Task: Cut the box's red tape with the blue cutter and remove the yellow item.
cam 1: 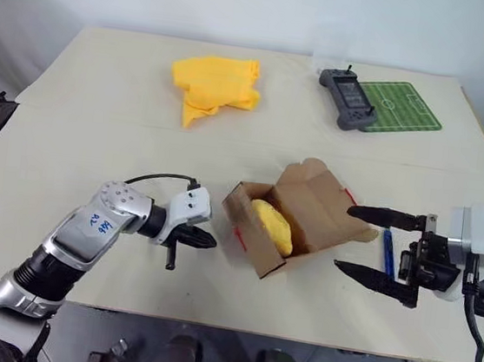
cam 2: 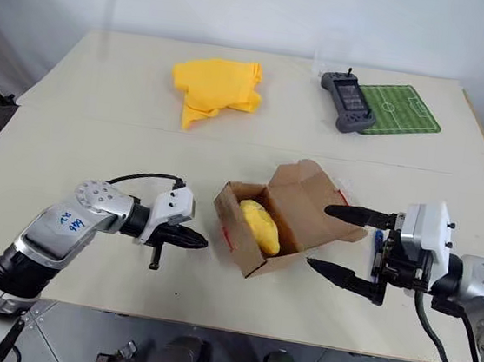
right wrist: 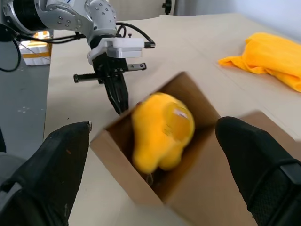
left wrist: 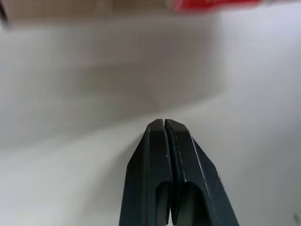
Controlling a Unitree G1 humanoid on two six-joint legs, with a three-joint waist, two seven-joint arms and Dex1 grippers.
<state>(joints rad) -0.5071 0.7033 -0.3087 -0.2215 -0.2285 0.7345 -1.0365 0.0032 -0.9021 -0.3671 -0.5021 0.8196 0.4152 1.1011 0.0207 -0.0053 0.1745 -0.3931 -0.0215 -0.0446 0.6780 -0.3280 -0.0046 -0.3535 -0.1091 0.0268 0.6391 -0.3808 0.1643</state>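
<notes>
Left eye view: the box (cam 1: 295,218) is being shown lying open on the table (cam 1: 101,113), its flap lid folded back toward the right gripper (cam 1: 373,246). The yellow item (cam 1: 272,225) is seen resting inside the box. The cutting step is judged finished; removal of the yellow item is the step in hand. The right gripper's fingers are being held spread wide, level with the box's open flap and apart from it. The left gripper (cam 1: 209,240) is being held pressed together, empty, just beside the box's near end. The blue cutter (cam 1: 388,252) is seen lying on the table between the right gripper's fingers and beyond them. A yellow cloth (cam 1: 213,86) is lying well apart.

Right eye view: the same layout is being confirmed. Red tape (cam 2: 344,194) is being glimpsed at the flap's edge.

Left wrist view: the fingertips (left wrist: 162,129) are shown closed together over bare table; a red strip, probably the tape, is blurred at the frame edge.

Right wrist view: the yellow item is framed between the spread fingers, not yet touched. The next move is judged to call for advancing the right gripper into the box and closing on the item.
</notes>
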